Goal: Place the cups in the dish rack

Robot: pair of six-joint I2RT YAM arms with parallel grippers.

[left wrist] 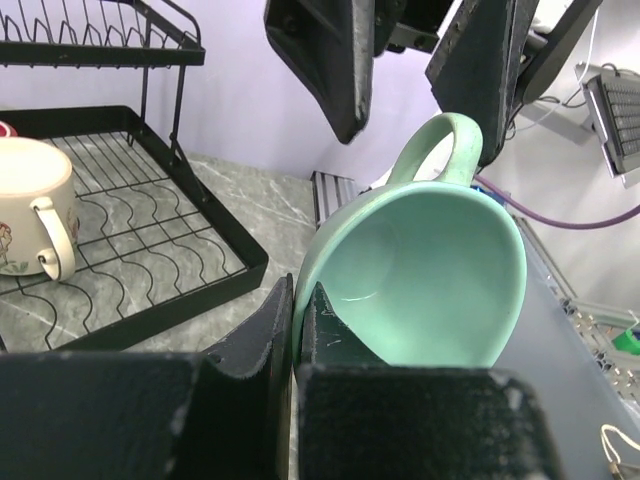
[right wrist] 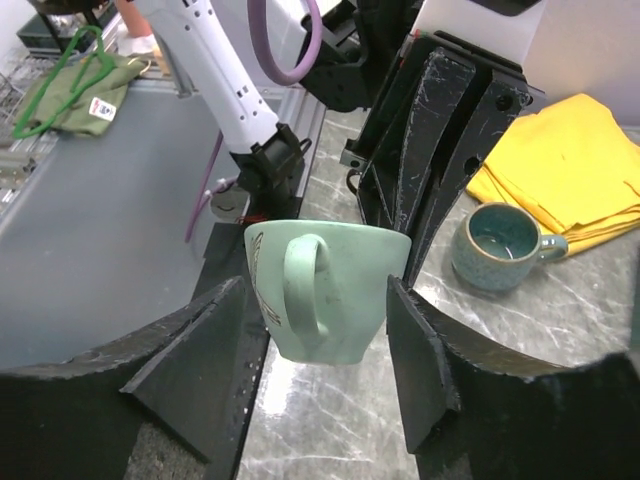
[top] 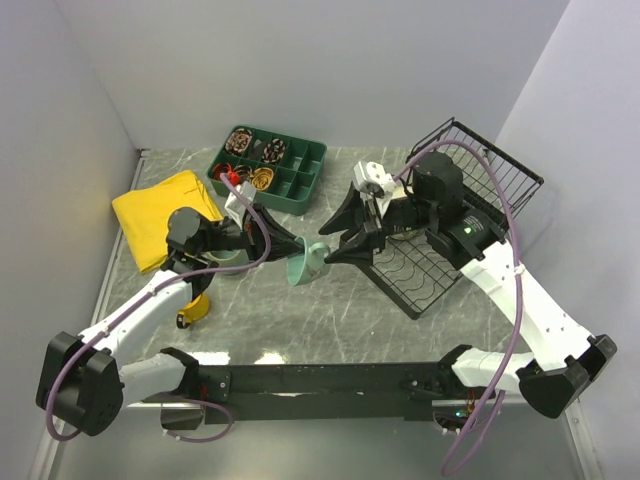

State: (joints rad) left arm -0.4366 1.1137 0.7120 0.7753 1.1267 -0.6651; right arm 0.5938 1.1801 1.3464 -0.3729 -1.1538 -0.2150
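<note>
one mint mug sits clenched in left jaws, right jaws seemingly open around it.

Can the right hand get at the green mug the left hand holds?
Probably yes. The left hand pinches the rim of the green mug, handle facing the right hand, whose open fingers flank it with nothing between.

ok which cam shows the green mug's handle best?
Right wrist: the green mug faces it handle-first, with the whole loop visible. Left wrist looks into the inside, handle partly behind the rim. Top view: mug tiny, handle unclear.
</note>
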